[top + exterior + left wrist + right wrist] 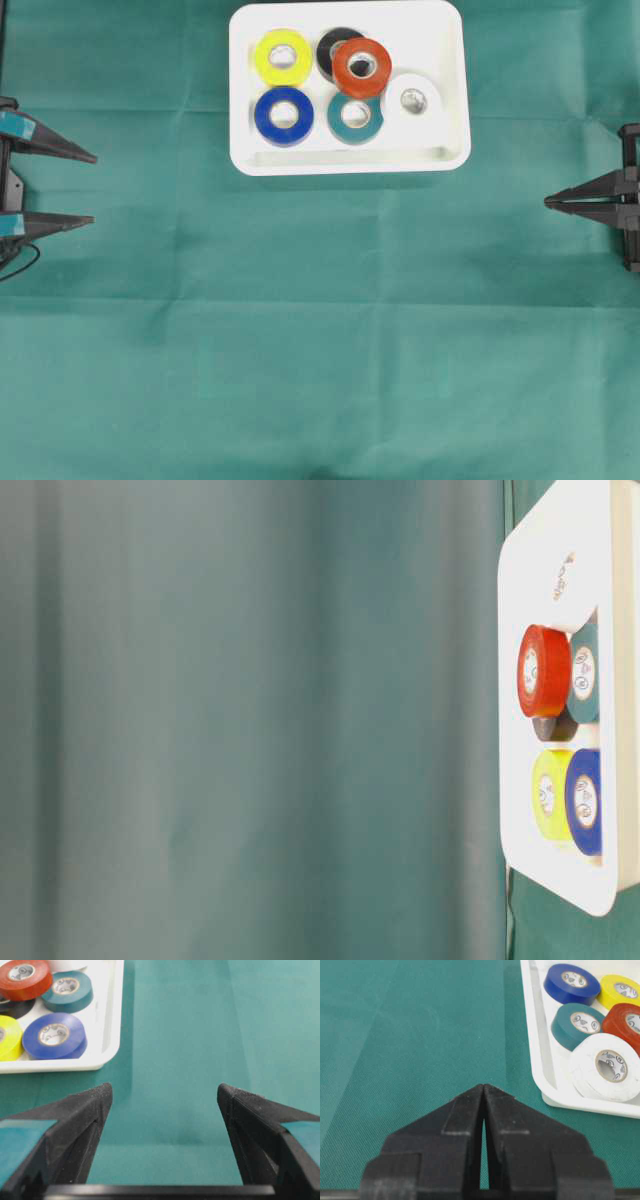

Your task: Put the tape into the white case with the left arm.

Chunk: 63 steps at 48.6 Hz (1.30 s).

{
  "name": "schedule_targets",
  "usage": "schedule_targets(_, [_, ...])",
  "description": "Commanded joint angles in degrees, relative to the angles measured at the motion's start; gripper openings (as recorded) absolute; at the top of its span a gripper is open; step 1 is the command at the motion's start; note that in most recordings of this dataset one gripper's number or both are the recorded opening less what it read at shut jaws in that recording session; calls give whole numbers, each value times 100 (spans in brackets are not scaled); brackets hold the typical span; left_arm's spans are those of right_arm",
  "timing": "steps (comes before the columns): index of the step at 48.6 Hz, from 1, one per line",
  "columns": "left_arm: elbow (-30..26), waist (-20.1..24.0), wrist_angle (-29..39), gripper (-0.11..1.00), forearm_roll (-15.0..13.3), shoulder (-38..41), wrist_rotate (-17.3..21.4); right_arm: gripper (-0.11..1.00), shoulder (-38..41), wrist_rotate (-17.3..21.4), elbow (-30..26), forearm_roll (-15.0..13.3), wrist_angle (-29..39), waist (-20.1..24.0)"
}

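The white case (349,160), a shallow glossy plastic tray with rounded corners and a raised rim, lies on a matte green woven cloth (320,350) that shows faint fold creases. Six rolls of tape sit inside it, each a smooth ring around a pale cardboard core. The yellow roll (283,58) lies flat in the case's far left part, with the blue roll (284,115) just beside it on the near side. The black roll (334,47) lies toward the middle of the case, and the red roll (362,67) rests tilted on top, overlapping both the black roll and the teal roll (354,119) on its near side. The white roll (413,99) lies at the right of the group, touching the teal one and near the case's right wall. The left gripper (93,188) sits well to the left of the case, above the bare cloth, its two pointed black fingers with teal-blue bands spread wide apart and holding nothing; their inner faces look finely ribbed. The right gripper (548,202), plain matte black and wedge-shaped, sits well to the right of the case with its fingertips pressed together, empty.
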Motion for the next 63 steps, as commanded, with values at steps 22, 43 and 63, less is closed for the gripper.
schedule_targets(22, [387, 26, -369, 99, 18, -132, 53, -9, 35, 0, -62, -9, -62, -9])
schedule_targets(43, [475, 18, -396, 99, 18, -220, 88, -9, 35, 0, -62, -9, -62, -9])
schedule_targets(63, [466, 26, -396, 99, 18, -220, 70, -9, 35, 0, -62, -9, -62, -9])
